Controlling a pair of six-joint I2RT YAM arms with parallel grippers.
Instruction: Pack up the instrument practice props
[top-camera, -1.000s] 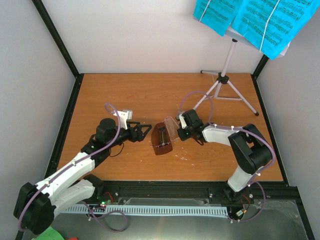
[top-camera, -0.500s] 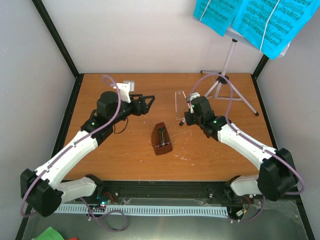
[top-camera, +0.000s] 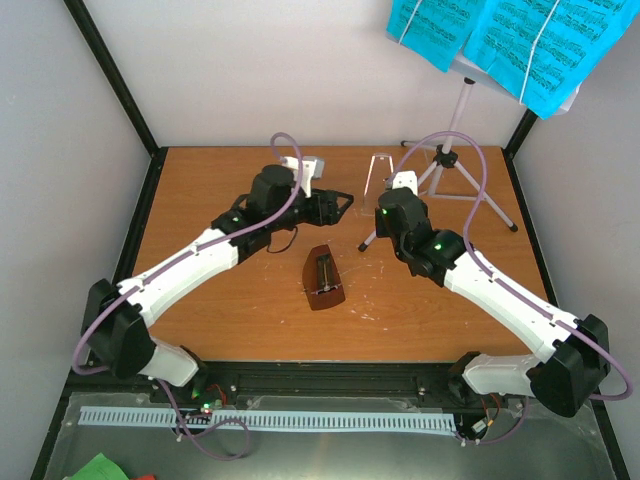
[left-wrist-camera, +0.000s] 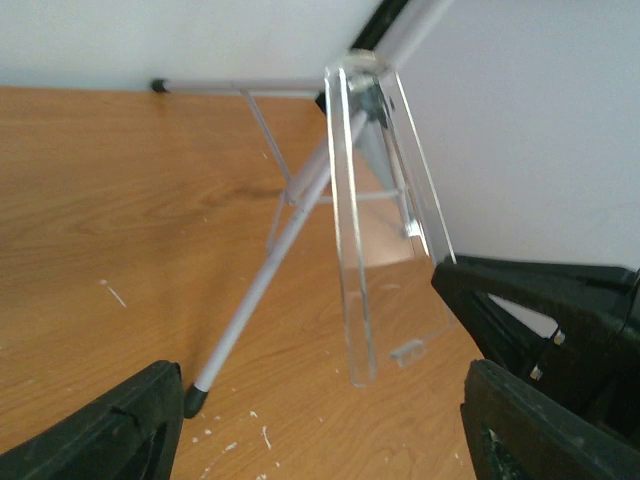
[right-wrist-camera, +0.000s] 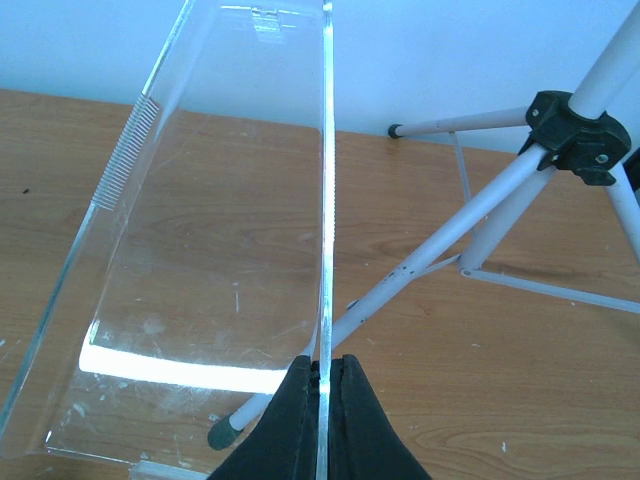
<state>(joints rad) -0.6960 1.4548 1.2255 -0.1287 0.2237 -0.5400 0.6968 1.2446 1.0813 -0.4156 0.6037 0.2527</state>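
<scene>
The dark red-brown metronome (top-camera: 322, 280) lies flat mid-table without its lid. Its clear cover (top-camera: 380, 168) hangs above the back of the table, and my right gripper (top-camera: 388, 193) is shut on one thin edge of it (right-wrist-camera: 322, 395). The cover (right-wrist-camera: 200, 250) fills the left of the right wrist view. My left gripper (top-camera: 345, 205) is open and faces the cover (left-wrist-camera: 365, 230) from the left, not touching it (left-wrist-camera: 322, 388). The silver music stand (top-camera: 445, 158) stands at back right, carrying the cyan sheet-music pages (top-camera: 520, 40).
A stand leg with a dark rubber foot (left-wrist-camera: 195, 398) reaches across the table below both grippers, and its tip shows again in the top view (top-camera: 365, 245). The stand's black hub (right-wrist-camera: 575, 135) is close on the right. Walls close in at the back and sides.
The right gripper has lifted the clear cover away from the metronome and carried it toward the back. The left arm has swung back and right toward it, its jaws narrowing slightly.
</scene>
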